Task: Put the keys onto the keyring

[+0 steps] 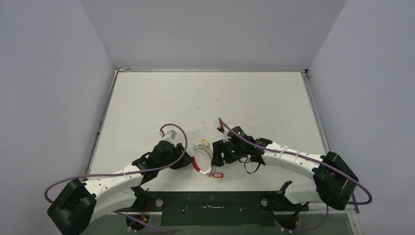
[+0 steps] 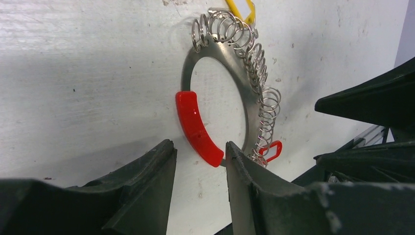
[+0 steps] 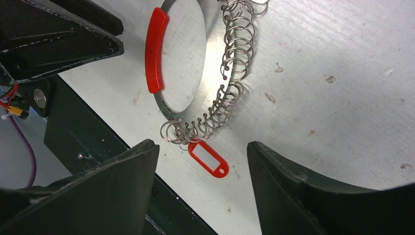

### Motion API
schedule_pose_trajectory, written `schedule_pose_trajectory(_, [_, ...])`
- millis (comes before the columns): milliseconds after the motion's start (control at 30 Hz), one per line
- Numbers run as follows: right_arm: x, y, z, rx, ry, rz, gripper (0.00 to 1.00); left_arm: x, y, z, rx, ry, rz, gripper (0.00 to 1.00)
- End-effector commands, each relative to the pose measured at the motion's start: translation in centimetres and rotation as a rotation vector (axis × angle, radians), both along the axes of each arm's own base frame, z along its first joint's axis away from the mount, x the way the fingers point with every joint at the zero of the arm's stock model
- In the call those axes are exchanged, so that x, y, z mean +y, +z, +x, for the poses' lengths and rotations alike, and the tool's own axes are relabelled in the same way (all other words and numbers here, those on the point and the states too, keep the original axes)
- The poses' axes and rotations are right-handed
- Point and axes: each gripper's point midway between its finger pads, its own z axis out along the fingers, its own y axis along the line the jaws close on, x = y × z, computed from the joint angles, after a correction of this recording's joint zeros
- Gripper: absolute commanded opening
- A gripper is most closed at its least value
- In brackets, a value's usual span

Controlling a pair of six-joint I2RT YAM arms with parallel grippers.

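Flat silvery metal keyring (image 2: 187,73) with red arc, strung with small wire loops (image 2: 254,63), lay between left claw (image 2: 198,145) and right claw (image 3: 200,144), both parted.

In the left wrist view the nearest arc of the keyring (image 2: 188,68) is hidden behind one finger (image 2: 244,181) of the left gripper (image 2: 199,144), which leaves clear the red tag (image 2: 270,150) beside that arc; the yellow tag (image 2: 240,9) at the ring's far side is cut by the top edge. The right wrist view crops that far arc too. From above, the wire loops (image 1: 209,148) along the ring's rim (a silvery smear) are too small to count.
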Motion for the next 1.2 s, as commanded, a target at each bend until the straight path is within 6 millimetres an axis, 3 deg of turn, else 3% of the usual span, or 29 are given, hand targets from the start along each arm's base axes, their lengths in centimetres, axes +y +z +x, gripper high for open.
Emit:
schedule_pose_trajectory(0, [0.6, 0.7, 0.4, -0.046, 0.019, -0.007, 0.64, -1.6, 1.5, 0.3, -0.009, -0.079, -0.022, 0.39])
schedule_pose_trajectory(267, [0.2, 1.5, 0.0, -0.156, 0.084, -0.167, 0.4, -3.9, 1.1, -0.3, 0.02, -0.182, 0.005, 0.29])
schedule_pose_trajectory(500, [0.0, 1.3, -0.1, -0.148, 0.045, -0.16, 0.24, -7.1, 2.8, -1.0, -0.08, -0.291, 0.044, 0.14])
schedule_pose_trajectory(667, [-0.1, 1.2, -0.1, -0.125, 0.007, -0.134, 0.11, -9.0, 2.1, -2.3, -0.086, -0.37, 0.068, 0.02])
schedule_pose_trajectory(867, [0.1, 1.2, -0.2, -0.102, -0.003, -0.09, 0.07, -10.0, -0.4, -3.9, -0.043, -0.417, 0.144, 0.0])
schedule_pose_trajectory(1167, [0.1, 1.7, -0.1, -0.132, 0.02, -0.083, 0.06, -9.1, -2.2, -5.2, -0.033, -0.385, 0.3, 0.0])
